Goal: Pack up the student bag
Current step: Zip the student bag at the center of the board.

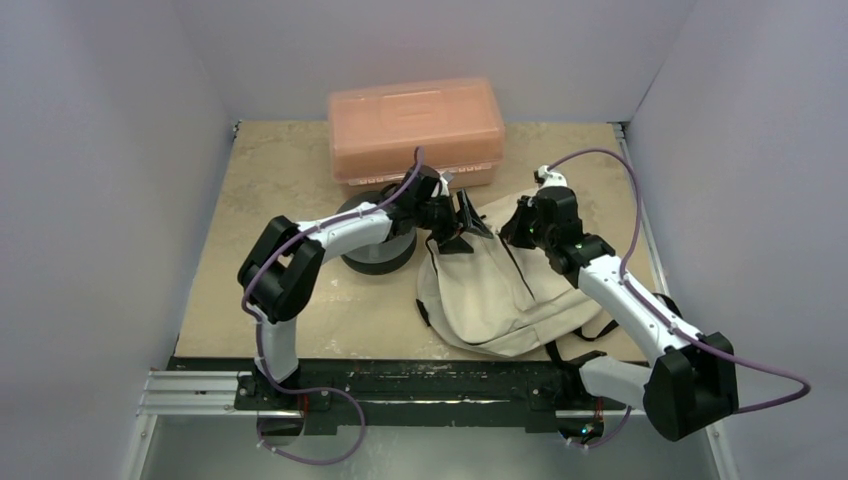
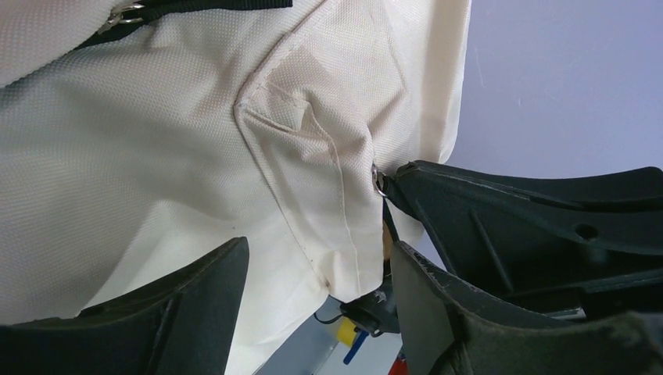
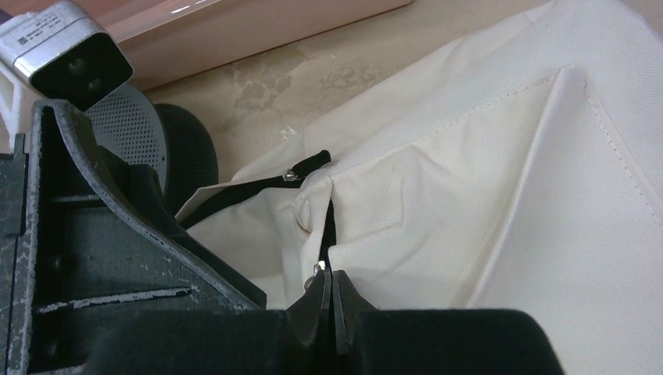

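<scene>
Left of the bag (image 1: 490,290), which lies on the surface (image 1: 280,170) right of centre, sits a grey disc (image 1: 375,255); a pink box (image 1: 415,125) stands behind the bag. The left pincer (image 2: 317,258) is at the bag's top left corner, spread, with a fold of cream cloth between its fingers; whether they touch it I cannot tell. At the bag's top edge the right pincer (image 3: 328,289) is pressed together, pinching the metal zip pull (image 3: 318,270). The step in hand looks to be opening the zip so things can go in. To do it well, the left pincer should close on the fold and hold the cloth taut while the right draws the pull along the zip line, not upward, lest the soft bag bunch or the small pull slip out. No brand, label or writing can be read.
</scene>
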Motion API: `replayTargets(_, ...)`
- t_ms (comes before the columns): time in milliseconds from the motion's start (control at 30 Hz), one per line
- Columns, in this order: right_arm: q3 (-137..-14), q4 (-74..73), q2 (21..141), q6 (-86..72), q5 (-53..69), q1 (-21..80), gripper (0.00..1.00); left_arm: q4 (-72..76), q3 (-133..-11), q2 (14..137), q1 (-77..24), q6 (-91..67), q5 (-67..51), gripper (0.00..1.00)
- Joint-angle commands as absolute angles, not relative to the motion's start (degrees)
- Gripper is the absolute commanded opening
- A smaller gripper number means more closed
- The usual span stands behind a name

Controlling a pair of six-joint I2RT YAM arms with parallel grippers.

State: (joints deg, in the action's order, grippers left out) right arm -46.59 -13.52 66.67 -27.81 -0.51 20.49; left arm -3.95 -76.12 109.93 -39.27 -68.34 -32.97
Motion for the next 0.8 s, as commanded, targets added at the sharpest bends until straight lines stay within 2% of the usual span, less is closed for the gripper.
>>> replayTargets(0,-47.42,-12.85,64.21,-23.36,-0.99,20.48,0.00,-9.17,-83.63,110.66,-38.77,-68.55,-31.44,0.64)
replayTargets(167,-48.33,-14.19,63.29,-19.23,-0.41,20.41,0.00,-22.16,-90.83,113.65,-38.91,-71.58,-24.62,0.64)
replayTargets(367,-49.22,-15.25,63.79,-16.21,1.41,20.47,0.00,-32.09,-98.00,117.28,-40.13,-75.55,-21.92,0.65)
replayTargets(767,-49.44,-16.97,62.63,-13.59,1.78,20.48,0.00,-39.74,-107.65,122.83,-43.27,-78.01,-17.23,0.59)
